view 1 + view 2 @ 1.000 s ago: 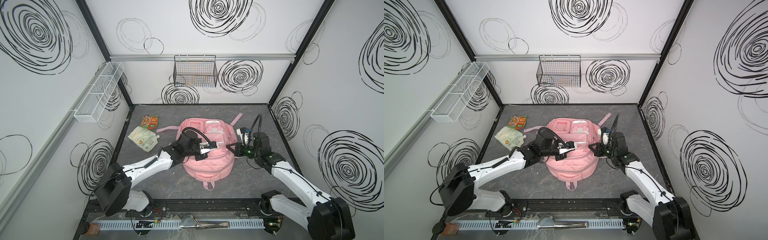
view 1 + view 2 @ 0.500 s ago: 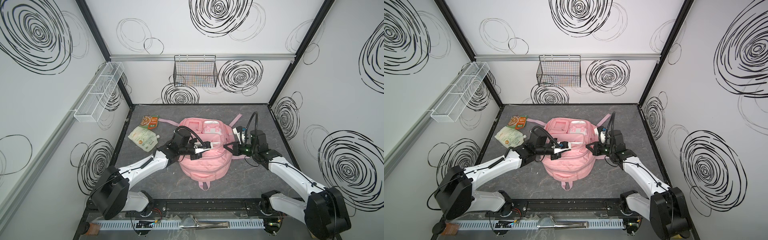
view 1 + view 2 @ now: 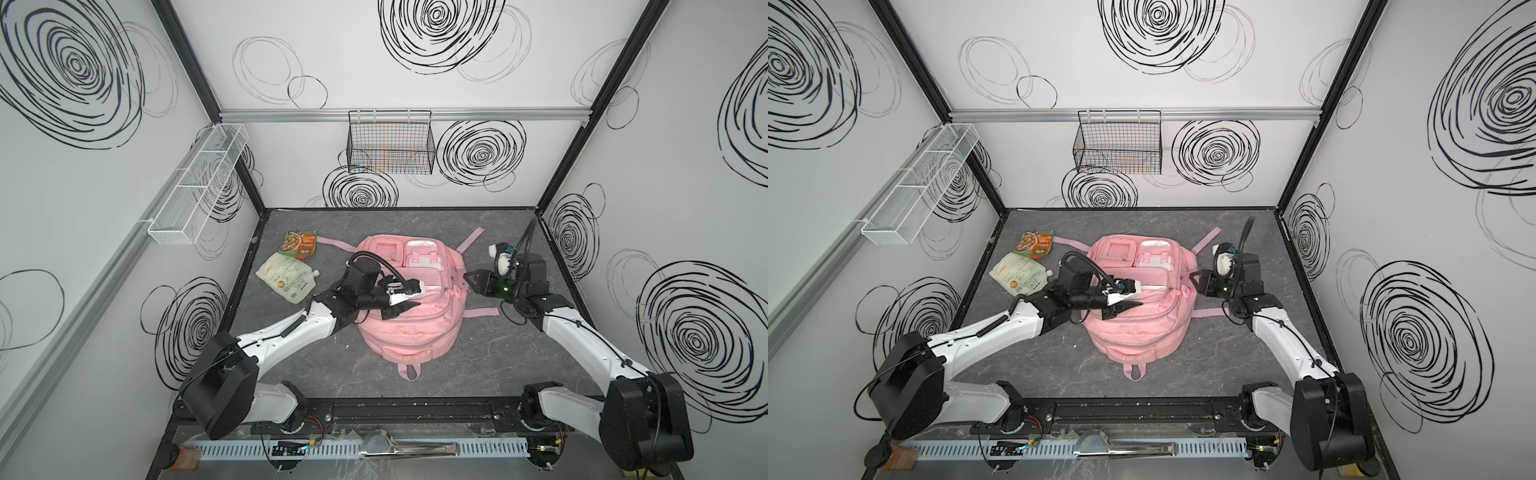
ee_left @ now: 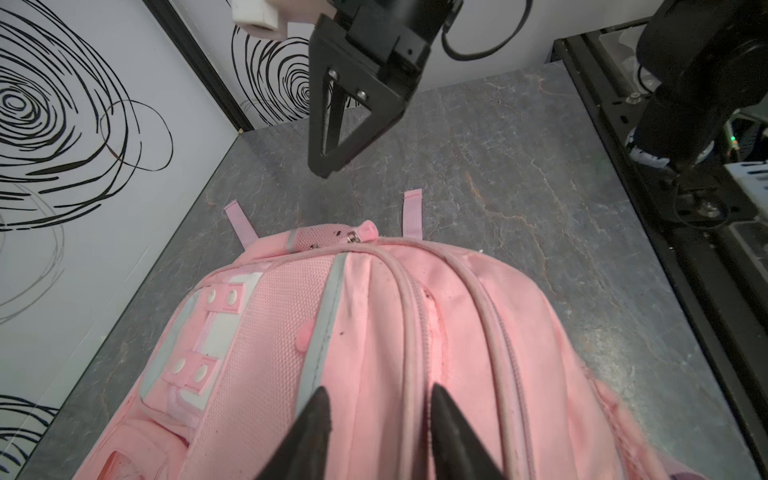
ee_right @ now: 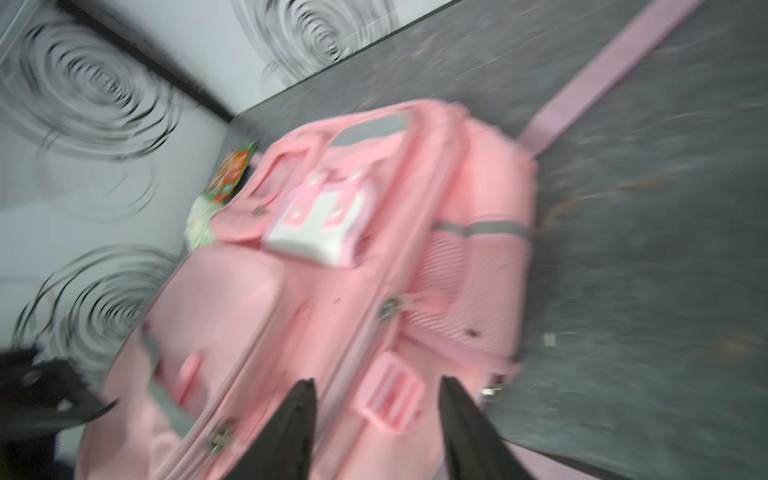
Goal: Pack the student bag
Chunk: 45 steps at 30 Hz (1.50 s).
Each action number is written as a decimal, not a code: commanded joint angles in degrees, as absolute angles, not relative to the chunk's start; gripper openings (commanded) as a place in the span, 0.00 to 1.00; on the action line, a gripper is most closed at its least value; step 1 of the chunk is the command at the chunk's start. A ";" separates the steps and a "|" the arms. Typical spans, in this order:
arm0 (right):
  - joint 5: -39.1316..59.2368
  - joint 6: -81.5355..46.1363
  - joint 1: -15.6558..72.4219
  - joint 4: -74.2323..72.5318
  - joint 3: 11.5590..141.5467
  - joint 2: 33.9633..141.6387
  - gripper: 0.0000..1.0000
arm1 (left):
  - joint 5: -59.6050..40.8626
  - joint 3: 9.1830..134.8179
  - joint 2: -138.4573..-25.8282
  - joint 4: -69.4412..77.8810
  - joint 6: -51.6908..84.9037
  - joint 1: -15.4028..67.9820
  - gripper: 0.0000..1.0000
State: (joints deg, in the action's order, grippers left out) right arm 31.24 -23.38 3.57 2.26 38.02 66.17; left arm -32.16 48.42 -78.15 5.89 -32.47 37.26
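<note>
The student bag (image 3: pixel 409 328) (image 3: pixel 1142 332), a big pink backpack, lies front side up mid-floor with its top loop toward the front rail. My left gripper (image 3: pixel 409 300) (image 3: pixel 1130 300) hovers over the bag's middle. In the left wrist view it (image 4: pixel 379 390) is open, with only pink fabric and zipper seams (image 4: pixel 415 316) below the gap. My right gripper (image 3: pixel 470 277) (image 3: pixel 1196 277) sits just off the bag's right side. The blurred right wrist view shows it (image 5: pixel 377 382) open above a pink buckle (image 5: pixel 390 395), holding nothing.
An orange-green snack packet (image 3: pixel 300 244) and a white spouted pouch (image 3: pixel 289 280) lie on the floor left of the bag. A black wire basket (image 3: pixel 390 143) hangs on the back wall. A white mesh shelf (image 3: pixel 199 187) hangs on the left wall. Bag straps (image 3: pixel 471 241) trail at the back.
Both grippers were shut at the bag's middle and right edge and have now opened. The right gripper has drawn back to the right. The bag has slid slightly to the left.
</note>
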 commanded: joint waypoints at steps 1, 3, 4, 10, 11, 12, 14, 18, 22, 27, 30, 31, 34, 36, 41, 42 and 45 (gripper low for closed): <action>22.58 -26.38 -0.60 0.46 41.01 65.35 0.67 | -36.38 52.82 -78.72 11.25 -26.38 38.48 0.69; 22.96 -27.79 -4.05 -0.58 41.10 64.75 0.68 | -34.70 51.20 -76.86 15.50 -24.21 38.34 0.88; 22.16 -28.60 -5.47 -1.88 40.43 64.46 0.68 | -32.62 49.82 -75.41 18.06 -23.24 38.17 0.92; -1.03 -25.36 -7.65 -27.05 24.35 63.89 0.69 | 7.08 30.78 -62.61 44.34 -13.62 33.46 0.96; -3.75 -22.62 -7.63 -32.80 21.28 64.89 0.70 | 15.24 27.53 -61.09 47.20 -12.95 32.05 0.96; -5.61 -20.21 -7.52 -38.01 18.65 66.46 0.70 | 20.82 24.69 -60.05 48.66 -12.69 30.09 0.96; -5.70 -17.05 -7.48 -45.81 15.92 70.99 0.70 | 25.21 20.65 -59.50 49.09 -12.59 25.48 0.96; 0.53 -11.66 -6.97 -53.17 17.46 80.56 0.71 | 26.44 14.60 -63.30 52.88 -9.53 17.72 0.96; 2.78 -4.51 -4.59 -55.72 17.97 81.98 0.71 | 15.93 8.98 -71.75 68.62 -3.99 11.17 0.96; -0.27 -4.71 -4.92 -83.76 5.48 86.30 0.79 | 6.29 7.38 -87.67 88.42 -2.34 5.48 0.96; -6.07 -7.03 -3.15 -66.34 12.13 83.84 1.00 | 10.06 11.17 -84.79 75.89 1.50 3.65 0.96; -5.92 -6.08 -3.08 -71.46 10.65 85.00 1.00 | 10.30 10.07 -85.82 79.89 1.33 3.77 0.96; -6.23 -5.75 -2.90 -69.01 11.29 84.27 1.00 | 12.11 9.27 -85.71 81.20 2.24 3.65 0.96; -6.61 -6.34 -2.81 -70.50 11.02 84.65 1.00 | 12.71 9.21 -85.80 81.71 1.91 4.08 0.96; -7.18 -6.55 -2.51 -68.02 11.51 83.85 1.00 | 12.77 9.81 -85.91 80.90 0.80 4.91 0.96; -7.22 -6.77 -2.55 -68.00 11.57 83.85 1.00 | 12.82 9.76 -85.96 80.86 0.73 5.01 0.96; -7.23 -6.60 -2.52 -68.33 11.48 83.97 1.00 | 12.69 10.11 -85.96 80.33 0.71 4.99 0.96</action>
